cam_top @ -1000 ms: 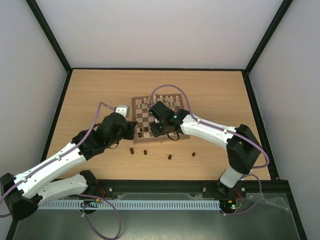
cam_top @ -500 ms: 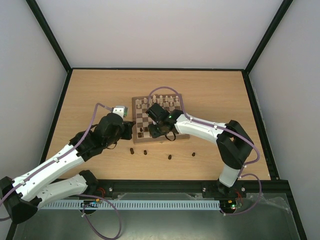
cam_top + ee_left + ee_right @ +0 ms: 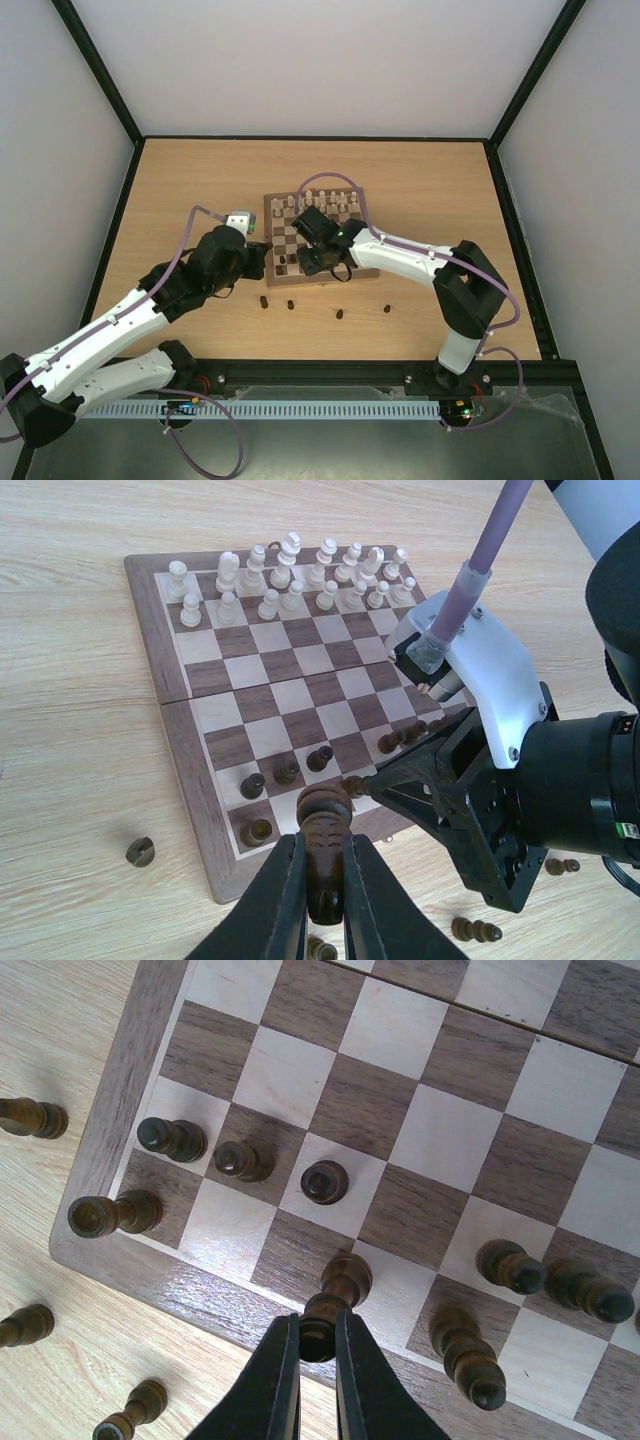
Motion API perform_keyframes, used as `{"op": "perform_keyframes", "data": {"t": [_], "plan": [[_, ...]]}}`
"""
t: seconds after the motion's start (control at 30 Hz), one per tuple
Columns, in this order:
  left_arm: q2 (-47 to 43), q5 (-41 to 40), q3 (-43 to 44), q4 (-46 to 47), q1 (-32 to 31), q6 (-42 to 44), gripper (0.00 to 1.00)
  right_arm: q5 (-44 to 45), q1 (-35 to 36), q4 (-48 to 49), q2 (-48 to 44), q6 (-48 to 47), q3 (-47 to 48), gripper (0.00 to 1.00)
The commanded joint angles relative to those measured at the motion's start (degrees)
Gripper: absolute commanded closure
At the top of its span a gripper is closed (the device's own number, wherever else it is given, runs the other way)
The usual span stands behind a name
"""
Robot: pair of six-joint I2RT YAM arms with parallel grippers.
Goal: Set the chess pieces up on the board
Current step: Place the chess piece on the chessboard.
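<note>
The board lies mid-table, with cream pieces along its far rows. My left gripper is shut on a dark brown chess piece and holds it above the board's near edge. My right gripper is shut on the top of another dark piece whose base rests on a near-row square of the board. Several dark pieces stand on the near rows, among them three pawns and a corner piece. Both grippers are at the near left corner.
Loose dark pieces lie on the tabletop in front of the board. More of them show in the wrist views. The right gripper's black body is close beside my left fingers.
The right gripper has shifted left along the board's near edge with its piece. The left gripper has edged slightly away from the board. Little has moved in the last half second.
</note>
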Motion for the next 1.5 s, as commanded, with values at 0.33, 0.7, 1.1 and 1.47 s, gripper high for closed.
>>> {"op": "perform_keyframes", "data": {"t": [0.33, 0.7, 1.1, 1.47], "plan": [[0.96, 1.56, -0.75, 2.03, 0.30, 0.23, 0.95, 0.84, 0.43, -1.66, -4.13, 0.28, -2.83, 0.99], [1.36, 2.10, -0.70, 2.43, 0.35, 0.08, 0.96, 0.84, 0.02, -1.21, -4.28, 0.24, -4.31, 0.99], [1.68, 2.53, -0.77, 3.03, 0.30, 0.08, 0.96, 1.55, 0.01, -3.88, -5.88, -0.09, -3.80, 0.99], [1.70, 2.80, -0.99, 3.31, 0.32, 0.13, 0.96, 2.55, 0.08, -7.86, -4.92, -0.93, -1.54, 0.98]]}}
